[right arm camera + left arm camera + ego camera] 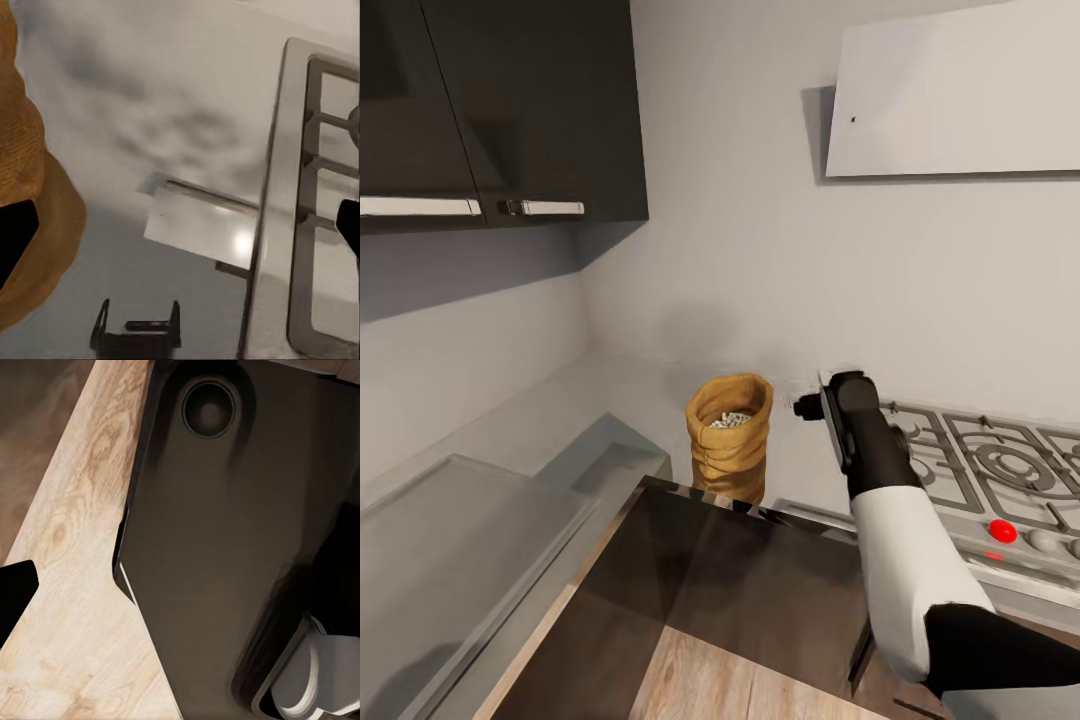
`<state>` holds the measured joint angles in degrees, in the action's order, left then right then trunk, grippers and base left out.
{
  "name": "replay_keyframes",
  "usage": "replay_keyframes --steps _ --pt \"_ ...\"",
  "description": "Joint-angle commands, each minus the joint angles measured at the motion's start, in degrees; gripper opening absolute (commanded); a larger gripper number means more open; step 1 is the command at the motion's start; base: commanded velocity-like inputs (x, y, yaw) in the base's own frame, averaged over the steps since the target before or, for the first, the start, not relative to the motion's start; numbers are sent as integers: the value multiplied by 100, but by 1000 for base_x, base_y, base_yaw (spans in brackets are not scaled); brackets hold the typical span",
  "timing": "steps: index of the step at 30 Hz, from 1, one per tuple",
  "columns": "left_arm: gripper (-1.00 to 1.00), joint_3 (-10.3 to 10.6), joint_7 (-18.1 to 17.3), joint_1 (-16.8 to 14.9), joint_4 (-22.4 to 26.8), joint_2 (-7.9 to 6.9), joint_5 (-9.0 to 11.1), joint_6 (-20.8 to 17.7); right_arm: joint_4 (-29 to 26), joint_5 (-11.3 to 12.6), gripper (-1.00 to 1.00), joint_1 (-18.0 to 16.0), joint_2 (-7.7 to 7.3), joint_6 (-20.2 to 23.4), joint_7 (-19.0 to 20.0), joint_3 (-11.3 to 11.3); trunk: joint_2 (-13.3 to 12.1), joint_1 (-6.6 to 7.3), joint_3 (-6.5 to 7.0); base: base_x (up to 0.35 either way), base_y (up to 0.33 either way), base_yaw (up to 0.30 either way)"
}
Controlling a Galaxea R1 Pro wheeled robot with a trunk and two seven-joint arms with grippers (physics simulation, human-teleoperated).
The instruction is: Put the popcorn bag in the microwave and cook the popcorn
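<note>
The popcorn bag (729,440), a mustard-tan wrinkly sack, stands upright on the grey countertop (640,395) near the corner. Small greyish popcorn kernels (730,420) lie in its mouth. My right gripper (812,405) hovers just right of the bag at rim height, apart from it. In the right wrist view the gripper (180,229) is open, one fingertip (15,232) in front of the bag (34,172), the other over the hob's edge. My left gripper (180,592) hangs low over the wood floor, its fingers wide apart and empty. The microwave is out of view.
A steel gas hob (980,470) with grey grates and a red knob (1002,531) lies right of the bag. The white slab hood (960,90) hangs above it. Dark wall cabinets (510,110) are at upper left. A glossy dark cabinet front (740,580) drops below the counter's edge.
</note>
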<state>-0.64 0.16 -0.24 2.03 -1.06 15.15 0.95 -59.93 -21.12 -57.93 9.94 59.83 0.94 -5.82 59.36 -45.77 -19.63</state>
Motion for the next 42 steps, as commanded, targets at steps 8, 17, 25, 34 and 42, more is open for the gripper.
replay_keyframes --steps 8,17,25,34,42 --pt "100 -14 2 -2 -1 -3 31 10 -411 21 100 -42 6 17 -19 -70 5 0 -7 0 0 0" --pt "100 -15 2 -2 -1 -8 32 10 1663 196 100 -1281 6 17 -58 -340 5 0 -7 0 0 0" --pt "100 -14 2 -2 -1 -6 32 10 1956 242 100 -1604 6 17 -114 -604 5 0 -7 0 0 0" --pt "100 -15 2 -2 -1 -9 32 10 1509 240 100 -1607 6 17 -103 -606 5 0 -7 0 0 26" --pt "100 -15 2 -2 -1 -7 32 10 1415 237 100 -1607 6 17 -102 -603 5 0 -7 0 0 245"
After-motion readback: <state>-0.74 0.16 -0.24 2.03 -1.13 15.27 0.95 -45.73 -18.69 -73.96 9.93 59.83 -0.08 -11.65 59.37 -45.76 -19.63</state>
